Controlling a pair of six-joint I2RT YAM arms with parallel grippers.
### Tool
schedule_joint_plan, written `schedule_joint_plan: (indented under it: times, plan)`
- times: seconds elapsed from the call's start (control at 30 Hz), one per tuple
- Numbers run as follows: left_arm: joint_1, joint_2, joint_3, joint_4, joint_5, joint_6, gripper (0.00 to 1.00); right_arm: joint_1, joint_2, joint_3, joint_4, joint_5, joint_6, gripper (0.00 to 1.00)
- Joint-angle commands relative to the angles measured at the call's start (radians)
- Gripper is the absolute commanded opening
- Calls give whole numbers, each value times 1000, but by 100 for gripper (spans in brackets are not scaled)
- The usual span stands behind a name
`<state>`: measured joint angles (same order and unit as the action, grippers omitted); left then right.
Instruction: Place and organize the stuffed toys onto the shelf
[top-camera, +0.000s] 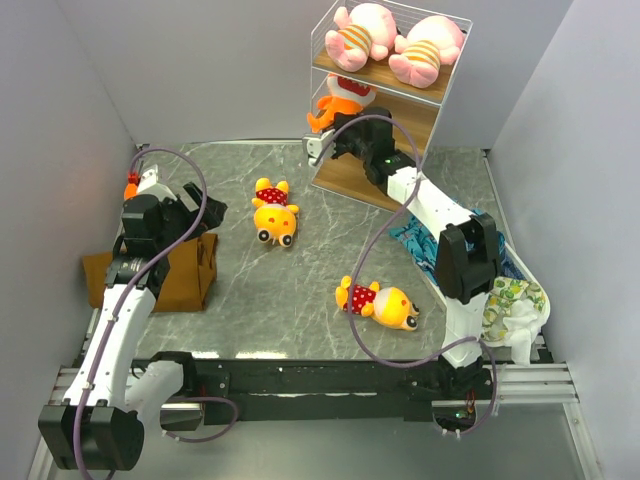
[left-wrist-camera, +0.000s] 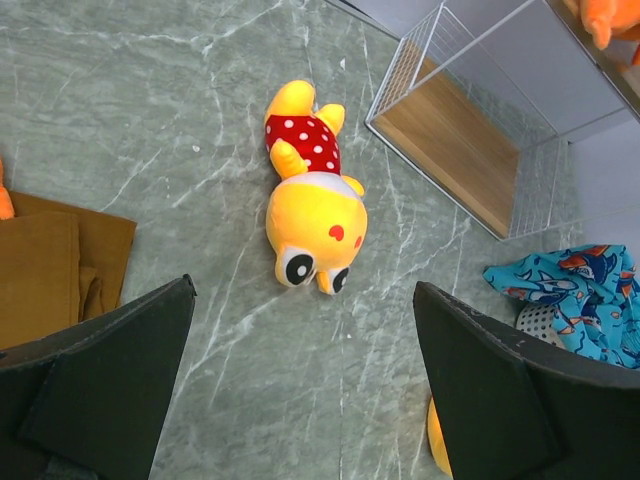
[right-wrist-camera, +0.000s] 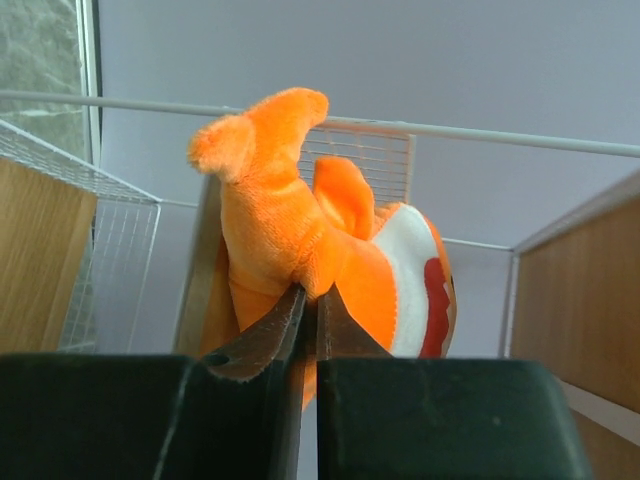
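From above: a tall white wire shelf (top-camera: 346, 176) with three wooden boards carries two pink striped-shirt plush animals (top-camera: 362, 35) (top-camera: 428, 48) on top and one orange plush fish (top-camera: 340, 105) below. Two yellow polka-dot-shirted plush animals (top-camera: 274, 212) (top-camera: 385, 303) lie before it.
Left wrist: the left gripper (left-wrist-camera: 303, 300) gapes wide above one yellow animal.
Right wrist: the right gripper (right-wrist-camera: 311, 300) pinches the fish inside the shelf.

Table top (top-camera: 320, 250): grey marble-look, smooth, faint sheen. Shelf (top-camera: 345, 178): thin white-coated wire, pale matt wood boards. Orange fish (right-wrist-camera: 280, 230): short fuzzy plush. Yellow toy (left-wrist-camera: 310, 215): same plush, cloth shirt. Brown cloth (top-camera: 185, 280): matt, soft weave. Blue cloth (left-wrist-camera: 570, 290): printed, matt.
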<state>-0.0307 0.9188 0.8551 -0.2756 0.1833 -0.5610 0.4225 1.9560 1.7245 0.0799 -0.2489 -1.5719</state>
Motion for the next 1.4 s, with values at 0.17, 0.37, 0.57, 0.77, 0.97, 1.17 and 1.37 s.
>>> schedule_joint_plan:
  times: [0.17,0.37,0.57,0.77,0.97,1.17,1.37]
  plan:
    - [-6,-21,19,15,-25,21,96,-28,21,54,52,30,-34,26]
    - [-5,-12,18,15,-36,21,97,-27,-29,12,87,19,-10,39]
    - [-5,-26,15,18,-61,21,97,-25,-113,-81,167,4,33,61]
    - [-5,-9,19,0,-122,6,96,-4,-228,-210,214,-12,98,64]
    - [0,17,38,-60,-372,-97,96,74,-417,-469,386,-23,352,74]
    - [3,23,39,-105,-599,-169,97,264,-597,-721,587,164,668,75]
    - [28,87,74,-171,-736,-274,98,450,-697,-786,546,247,1165,73]
